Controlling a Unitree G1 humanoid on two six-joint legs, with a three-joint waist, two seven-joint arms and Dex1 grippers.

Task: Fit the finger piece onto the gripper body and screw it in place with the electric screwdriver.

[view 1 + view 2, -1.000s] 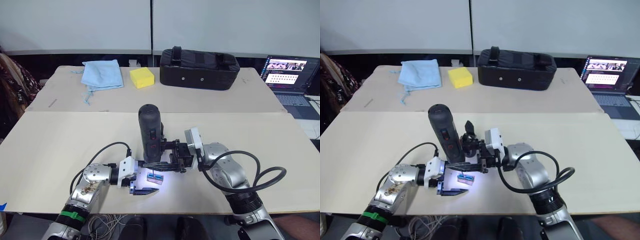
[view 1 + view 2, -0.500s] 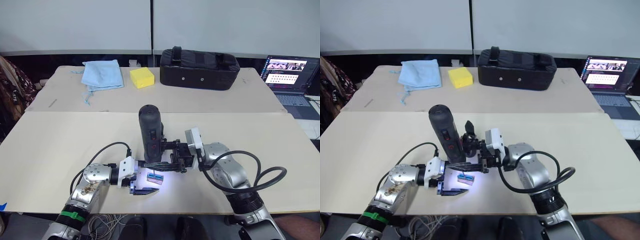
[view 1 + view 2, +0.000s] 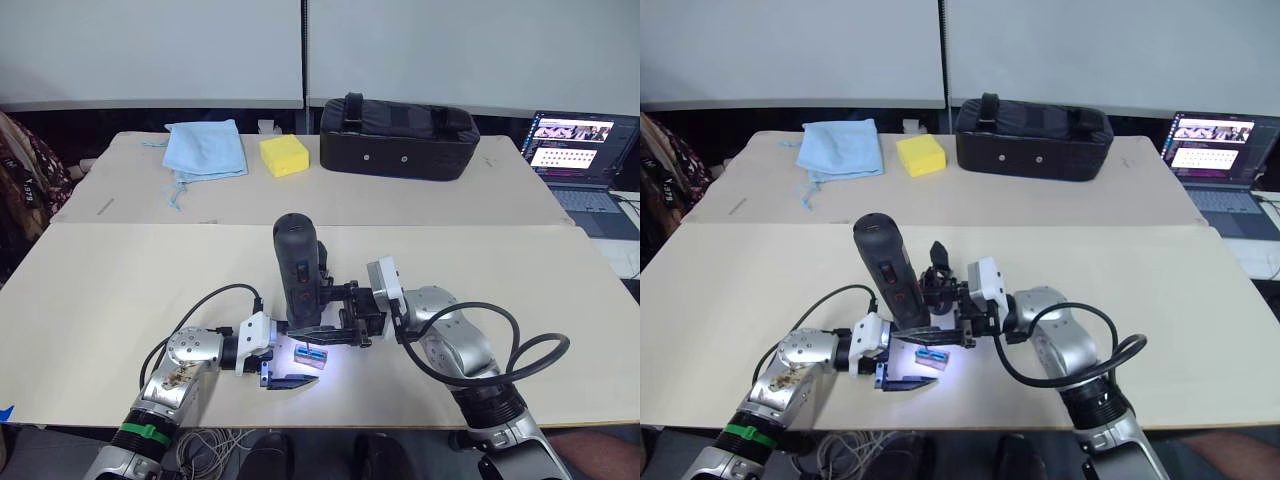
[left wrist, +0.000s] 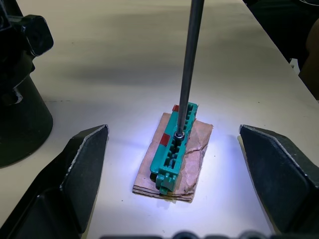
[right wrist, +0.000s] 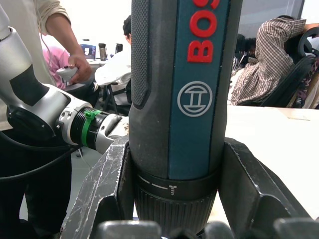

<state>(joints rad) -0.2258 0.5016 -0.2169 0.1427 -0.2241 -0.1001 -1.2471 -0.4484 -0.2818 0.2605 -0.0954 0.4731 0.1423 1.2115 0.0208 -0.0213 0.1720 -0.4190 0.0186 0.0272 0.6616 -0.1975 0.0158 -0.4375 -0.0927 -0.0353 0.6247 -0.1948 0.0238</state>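
Between right claw (image 5: 169, 209) fingers: upright black electric screwdriver (image 3: 298, 270), red markings.

The screwdriver (image 3: 298, 265) is black with red marks on its side, and up close it shows a dark teal panel with red letters and a white ring emblem. Its grey metal bit (image 4: 188, 64) meets a green strip (image 4: 175, 144) with red tabs lying on brown card (image 4: 194, 164); farther back lie a light blue cloth (image 3: 205, 148), a yellow sponge (image 3: 284, 155) and a black bag (image 3: 398, 136) on the pale beige table (image 3: 120, 270)
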